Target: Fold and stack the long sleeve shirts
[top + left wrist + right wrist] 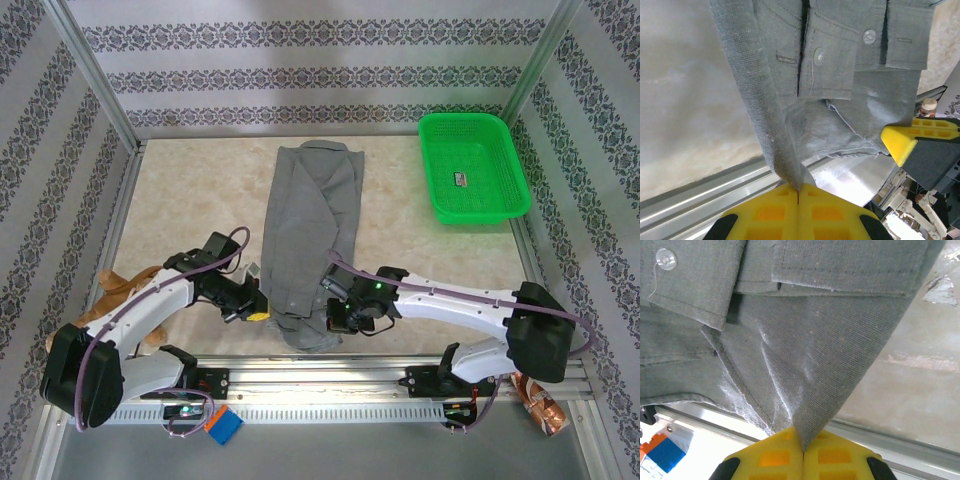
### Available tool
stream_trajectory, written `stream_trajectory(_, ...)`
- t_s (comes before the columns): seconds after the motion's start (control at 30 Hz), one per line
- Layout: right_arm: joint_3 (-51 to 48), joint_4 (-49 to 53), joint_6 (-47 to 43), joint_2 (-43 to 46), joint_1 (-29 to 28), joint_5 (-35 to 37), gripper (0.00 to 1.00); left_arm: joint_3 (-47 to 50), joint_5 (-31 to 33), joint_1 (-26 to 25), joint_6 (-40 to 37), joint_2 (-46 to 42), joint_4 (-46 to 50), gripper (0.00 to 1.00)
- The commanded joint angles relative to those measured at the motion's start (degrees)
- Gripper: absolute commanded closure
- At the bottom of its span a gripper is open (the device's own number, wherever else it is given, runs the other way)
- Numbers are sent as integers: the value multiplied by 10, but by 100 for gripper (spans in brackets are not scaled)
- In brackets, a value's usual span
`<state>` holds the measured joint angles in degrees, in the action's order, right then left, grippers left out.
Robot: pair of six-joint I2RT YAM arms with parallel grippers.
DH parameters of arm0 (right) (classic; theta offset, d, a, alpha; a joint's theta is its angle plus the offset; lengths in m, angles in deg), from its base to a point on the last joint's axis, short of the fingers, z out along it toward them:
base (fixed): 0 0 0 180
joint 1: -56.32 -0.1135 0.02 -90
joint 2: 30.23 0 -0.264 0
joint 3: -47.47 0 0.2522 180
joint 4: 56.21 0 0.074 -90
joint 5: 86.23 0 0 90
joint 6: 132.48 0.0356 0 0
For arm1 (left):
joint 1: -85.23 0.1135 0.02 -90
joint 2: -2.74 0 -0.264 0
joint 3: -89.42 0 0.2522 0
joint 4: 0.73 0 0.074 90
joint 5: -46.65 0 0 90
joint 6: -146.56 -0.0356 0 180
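The grey long sleeve shirt lies lengthwise mid-surface, collar at 12 o'clock. The left gripper and right gripper each pinch a hem corner at 6 o'clock. Both bites look shallow: lifting unevenly could free 1 corner and skew the fold.

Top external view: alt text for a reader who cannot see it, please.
The left gripper and right gripper pinch the near corners of a grey fabric long-sleeve shirt, folded into a strip on the beige table; a green plastic basket sits at the far right.
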<state>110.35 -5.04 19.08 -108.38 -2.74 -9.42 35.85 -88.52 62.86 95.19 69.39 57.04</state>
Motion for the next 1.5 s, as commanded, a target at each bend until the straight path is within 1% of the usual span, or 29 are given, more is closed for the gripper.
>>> stream_trajectory(0.0,34,30,-14,21,34,-1,100,-52,3,10,16,12,27,98)
stream_trajectory(0.13,73,49,-62,30,101,-20,100,-126,1,45,19,47,11,98)
stream_trajectory(0.27,115,62,-116,14,169,-41,100,-173,-15,76,46,84,-48,98)
stream_trajectory(0.4,165,61,-160,-30,242,-73,100,-198,-14,109,73,122,-113,98)
stream_trajectory(0.57,246,66,-220,-122,314,-99,100,-200,8,145,98,172,-191,98)
stream_trajectory(0.63,275,63,-235,-160,334,-114,100,-205,23,157,103,197,-211,98)
stream_trajectory(0.73,325,69,-260,-225,357,-125,100,-228,42,161,99,237,-233,98)
stream_trajectory(1.03,439,83,-297,-378,404,-150,100,-297,53,163,81,378,-265,98)
stream_trajectory(1.07,451,83,-299,-394,408,-148,99,-305,56,162,82,392,-269,98)
stream_trajectory(1.1,461,80,-301,-409,411,-151,97,-312,59,162,83,405,-273,97)
stream_trajectory(1.17,494,79,-295,-447,421,-156,87,-332,63,162,88,437,-275,92)
stream_trajectory(1.2,511,76,-290,-462,425,-160,81,-341,59,162,94,449,-279,90)
stream_trajectory(1.23,531,69,-284,-477,428,-168,71,-350,54,162,106,460,-288,87)
stream_trajectory(1.27,555,61,-276,-491,431,-174,64,-360,51,162,117,465,-296,79)
stream_trajectory(1.3,578,58,-267,-501,433,-181,60,-368,50,163,126,466,-300,72)
stream_trajectory(1.33,607,53,-259,-510,434,-190,55,-380,49,163,134,465,-301,67)
stream_trajectory(1.4,650,45,-251,-508,434,-192,50,-402,50,164,141,453,-290,62)
stream_trajectory(1.47,667,31,-243,-487,434,-185,47,-415,61,168,142,427,-273,56)
